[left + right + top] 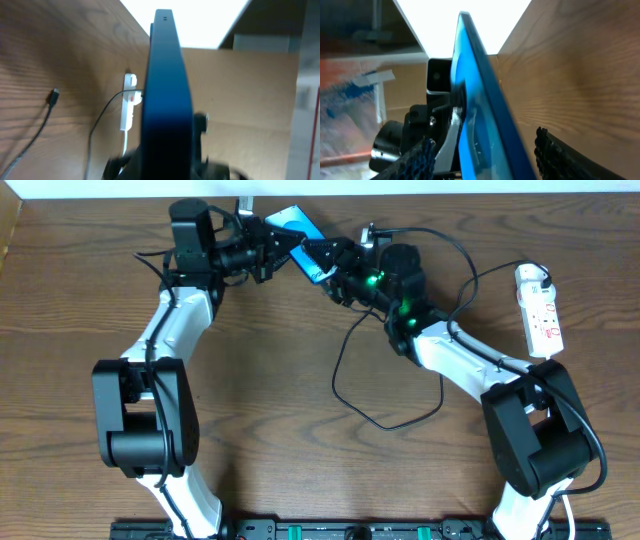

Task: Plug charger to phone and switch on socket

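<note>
The phone (297, 232), black-framed with a cyan screen, is held tilted off the table at the back. My left gripper (276, 248) is shut on its upper left part; in the left wrist view the phone (166, 100) shows edge-on between the jaws. My right gripper (330, 270) stands open around the phone's lower right end. In the right wrist view both mesh-padded fingers (555, 155) stand apart from the phone (480, 115). The charger (336, 375) trails in a loop over the table, and its small free plug (52, 96) lies on the wood. The white socket (541, 310) lies at the far right.
The table's back edge runs just behind the phone. The charger's cable passes under the right arm (470, 355) towards the socket. The left arm's base (240, 533) stands at front left, and the right arm's base (535, 430) at front right.
</note>
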Robot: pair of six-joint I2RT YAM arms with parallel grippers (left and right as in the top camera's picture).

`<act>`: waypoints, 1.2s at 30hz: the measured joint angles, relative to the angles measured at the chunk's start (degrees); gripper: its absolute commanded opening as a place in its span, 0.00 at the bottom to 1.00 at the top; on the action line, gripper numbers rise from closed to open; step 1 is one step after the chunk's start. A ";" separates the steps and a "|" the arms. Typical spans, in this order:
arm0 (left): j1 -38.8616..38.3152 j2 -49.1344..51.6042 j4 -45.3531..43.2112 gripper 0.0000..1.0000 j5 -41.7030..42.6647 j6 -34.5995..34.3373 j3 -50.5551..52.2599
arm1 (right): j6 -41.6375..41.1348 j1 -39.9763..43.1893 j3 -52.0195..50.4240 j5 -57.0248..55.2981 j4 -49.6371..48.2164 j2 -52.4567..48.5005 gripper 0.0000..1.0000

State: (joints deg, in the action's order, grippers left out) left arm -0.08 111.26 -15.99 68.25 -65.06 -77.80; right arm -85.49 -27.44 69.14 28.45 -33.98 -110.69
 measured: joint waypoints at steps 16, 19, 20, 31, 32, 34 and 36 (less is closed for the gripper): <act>3.28 0.00 1.05 0.07 18.53 19.58 3.45 | 39.65 10.05 5.14 6.01 43.25 -0.07 0.42; 2.89 0.07 1.18 0.07 18.71 20.50 5.49 | 49.79 9.49 13.05 1.09 57.79 -0.15 0.38; 2.73 0.09 1.20 0.07 18.69 20.70 6.16 | 53.68 9.31 16.44 -1.36 62.10 -0.15 0.35; -2.82 0.17 3.93 0.07 17.79 21.59 8.11 | 76.78 2.69 28.61 -16.94 74.51 0.07 0.08; -3.48 0.17 3.93 0.07 17.51 21.51 8.11 | 77.70 2.14 28.61 -17.40 74.66 0.07 0.06; -4.63 0.17 3.96 0.07 16.83 21.11 8.11 | 78.62 1.31 28.61 -17.92 75.01 0.07 0.02; -5.16 0.17 4.00 0.07 16.11 20.35 8.11 | 78.79 0.90 28.61 -18.16 75.52 0.07 0.01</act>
State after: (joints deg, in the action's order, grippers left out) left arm -5.23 111.44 -11.99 84.36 -44.71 -69.69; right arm -6.70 -26.55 97.76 10.28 41.54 -110.63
